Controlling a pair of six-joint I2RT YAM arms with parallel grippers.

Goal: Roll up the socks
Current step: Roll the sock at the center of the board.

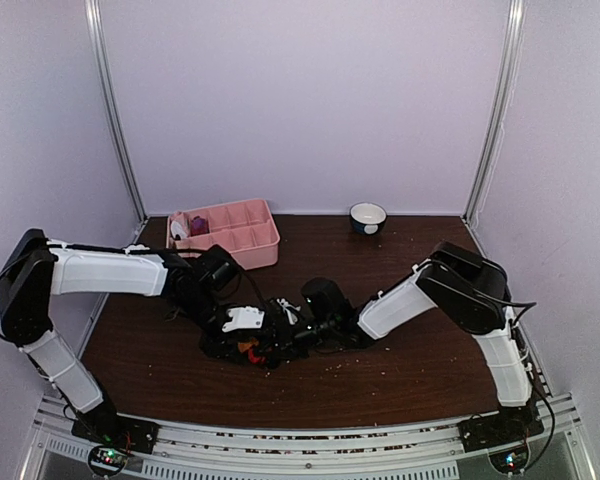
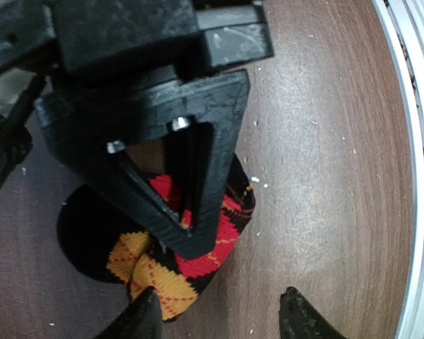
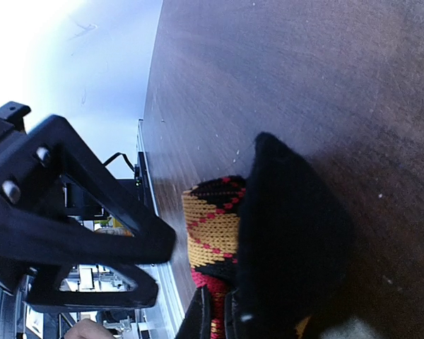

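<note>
A black sock with orange, red and yellow argyle diamonds (image 2: pixel 162 272) lies bunched on the brown table, front of centre (image 1: pixel 246 349). My right gripper (image 3: pixel 233 311) is shut on a fold of it (image 3: pixel 212 226), and its black triangular fingers (image 2: pixel 191 212) show pinching the fabric in the left wrist view. My left gripper (image 2: pixel 219 321) stands open right beside them. One of its fingertips (image 2: pixel 138 318) rests at the sock's yellow edge and the other is over bare wood. Both grippers meet over the sock (image 1: pixel 265 338). A magenta-pink sock (image 1: pixel 198 225) sits in the tray.
A pink compartment tray (image 1: pixel 250 240) stands at the back left. A small white and dark bowl (image 1: pixel 368 217) is at the back right. The table's metal front rail (image 2: pixel 417 176) runs close to the sock. Small crumbs dot the wood.
</note>
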